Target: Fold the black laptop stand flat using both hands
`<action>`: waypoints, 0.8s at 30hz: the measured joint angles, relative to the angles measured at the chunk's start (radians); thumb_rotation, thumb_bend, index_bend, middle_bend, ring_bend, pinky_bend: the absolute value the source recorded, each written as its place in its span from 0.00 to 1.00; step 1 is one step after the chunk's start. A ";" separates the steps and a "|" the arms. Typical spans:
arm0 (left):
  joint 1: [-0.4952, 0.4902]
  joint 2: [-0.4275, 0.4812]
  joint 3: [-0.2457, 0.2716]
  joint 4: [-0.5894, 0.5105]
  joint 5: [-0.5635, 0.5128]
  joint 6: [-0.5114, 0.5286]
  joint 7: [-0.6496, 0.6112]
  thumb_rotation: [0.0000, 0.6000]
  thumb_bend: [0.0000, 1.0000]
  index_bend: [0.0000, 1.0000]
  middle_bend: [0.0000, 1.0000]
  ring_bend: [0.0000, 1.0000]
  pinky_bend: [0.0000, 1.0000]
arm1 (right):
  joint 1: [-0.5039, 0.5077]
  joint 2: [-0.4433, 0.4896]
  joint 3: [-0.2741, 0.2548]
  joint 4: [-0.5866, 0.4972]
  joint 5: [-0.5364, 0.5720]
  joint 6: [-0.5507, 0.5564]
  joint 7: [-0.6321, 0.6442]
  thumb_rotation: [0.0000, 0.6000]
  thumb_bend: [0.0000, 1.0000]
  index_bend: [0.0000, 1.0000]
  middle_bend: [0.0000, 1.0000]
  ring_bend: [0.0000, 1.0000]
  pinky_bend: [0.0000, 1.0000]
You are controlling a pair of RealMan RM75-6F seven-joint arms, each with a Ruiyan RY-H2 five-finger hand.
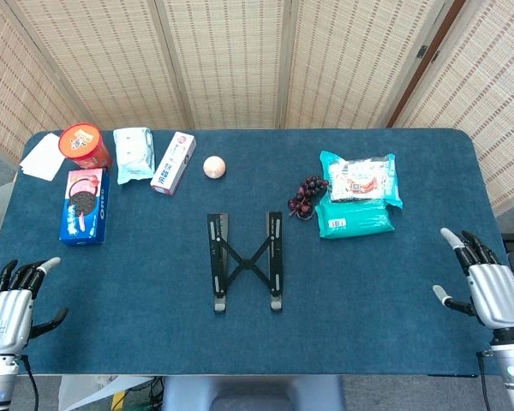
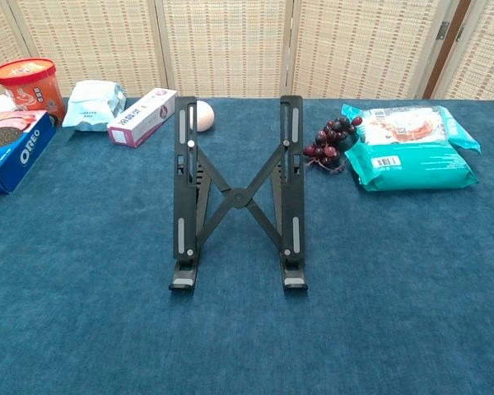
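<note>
The black laptop stand (image 1: 245,260) stands in the middle of the blue table, its two rails spread apart and joined by a crossed brace. The chest view shows the stand (image 2: 237,196) raised at the back, with its front feet toward me. My left hand (image 1: 10,304) hovers at the table's near left corner, fingers apart and holding nothing. At the near right edge is my right hand (image 1: 484,282), likewise with fingers spread and nothing in it. Both hands are well away from the stand. Neither hand appears in the chest view.
At the back left are a red tub (image 1: 84,145), an Oreo box (image 1: 84,205), a pale blue packet (image 1: 134,154), a white-pink box (image 1: 173,162) and a peach ball (image 1: 214,167). Dark grapes (image 1: 307,196) and teal packets (image 1: 358,195) lie right of centre.
</note>
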 measured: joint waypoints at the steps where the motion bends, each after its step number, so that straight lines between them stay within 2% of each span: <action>1: 0.000 0.000 0.000 0.000 -0.001 -0.001 0.000 1.00 0.19 0.17 0.21 0.17 0.06 | 0.000 0.000 0.000 0.000 0.001 -0.001 0.000 1.00 0.16 0.01 0.16 0.08 0.18; 17: 0.004 0.008 0.006 0.001 0.015 0.003 -0.016 1.00 0.19 0.17 0.21 0.17 0.06 | 0.052 0.017 0.030 -0.013 -0.012 -0.045 0.050 1.00 0.16 0.01 0.16 0.08 0.18; 24: 0.002 0.008 0.012 0.007 0.033 -0.001 -0.029 1.00 0.19 0.17 0.21 0.17 0.06 | 0.120 0.037 0.058 -0.040 -0.015 -0.133 0.203 1.00 0.17 0.00 0.16 0.08 0.18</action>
